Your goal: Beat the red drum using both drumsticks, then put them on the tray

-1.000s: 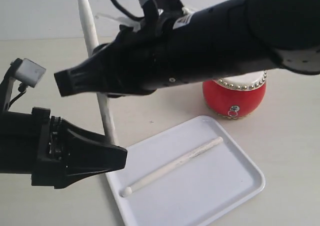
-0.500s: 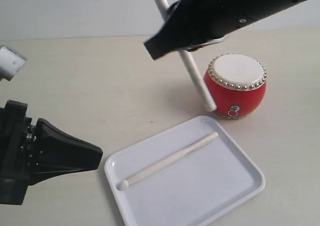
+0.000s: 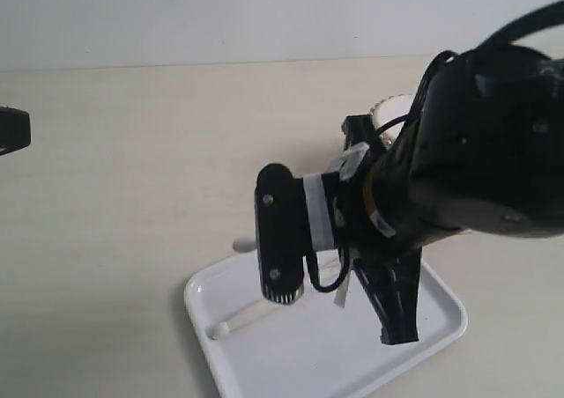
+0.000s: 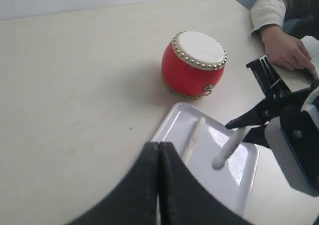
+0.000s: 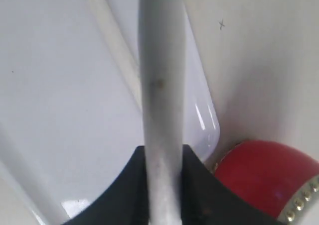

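**Exterior view.** The right arm (image 3: 458, 169) bends low over the tray (image 3: 201, 299), hiding much of it and all but a sliver of the drum (image 3: 389, 109). This pose suits setting a stick down rather than striking. Only the rounded end and part of the shaft of the laid stick (image 3: 222, 330) show, on the tray floor. The left arm (image 3: 11, 129) sits well apart at the frame edge, probably to leave the tray free. Neither tool's state can be read here.

**Left wrist view.** This side-on look shows what the arm hides in the exterior view. The drum stands upright on the table, just beside the tray's far corner and untouched. The laid stick lies whole along the tray floor. The right gripper (image 4: 245, 127) pinches the held stick (image 4: 230, 146), which tilts with its rounded end down over the tray; whether it touches cannot be told. The left gripper (image 4: 158, 148) has its jaws pressed together with nothing between them, so its share looks done. A person's hand (image 4: 284, 48) rests beyond the drum.

**Right wrist view.** This view also shows the grip itself. The fingers (image 5: 192, 170) close on both sides of the held stick, which runs out over the tray. The laid stick lies faintly beside it, and the drum's red belly and studs show near the tray corner. Height above the tray is not shown here.
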`<state>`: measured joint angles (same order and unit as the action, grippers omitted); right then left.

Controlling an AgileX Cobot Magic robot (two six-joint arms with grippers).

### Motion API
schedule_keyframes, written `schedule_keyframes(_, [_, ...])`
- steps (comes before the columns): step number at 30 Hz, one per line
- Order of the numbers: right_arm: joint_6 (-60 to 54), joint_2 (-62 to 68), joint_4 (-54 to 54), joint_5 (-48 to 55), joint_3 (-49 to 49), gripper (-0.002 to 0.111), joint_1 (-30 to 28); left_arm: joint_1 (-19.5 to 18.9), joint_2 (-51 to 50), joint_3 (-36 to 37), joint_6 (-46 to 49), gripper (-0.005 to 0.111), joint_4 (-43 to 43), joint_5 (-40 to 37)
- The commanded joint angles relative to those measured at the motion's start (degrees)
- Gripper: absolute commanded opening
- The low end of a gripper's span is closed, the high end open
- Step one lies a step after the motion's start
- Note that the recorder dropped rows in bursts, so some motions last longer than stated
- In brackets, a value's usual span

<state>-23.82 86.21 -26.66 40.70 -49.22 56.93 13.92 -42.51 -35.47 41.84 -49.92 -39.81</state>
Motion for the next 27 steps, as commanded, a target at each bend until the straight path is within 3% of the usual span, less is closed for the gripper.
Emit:
schedule_keyframes(1, [-3.25, 5.06, -2.67, -2.73, 0.88, 0.0, 2.97, -0.18, 0.53, 0.02, -0.71, 0.0, 0.44, 0.66])
schedule_keyframes(5, [-3.46, 10.38, -6.26, -3.05, 0.88, 0.0, 4.37, -0.18, 0.53, 0.13, -0.71, 0.0, 0.44, 0.68])
schedule_keyframes(16, [-6.56, 13.98, -3.83, -6.83, 0.88, 0.001, 4.37, -0.18, 0.53, 0.12, -0.71, 0.0, 0.66, 0.78])
schedule_keyframes(27, [-6.69, 14.23, 0.21, -6.46, 0.88, 0.029, 4.37, -0.18, 0.42, 0.12, -0.71, 0.0, 0.66, 1.03])
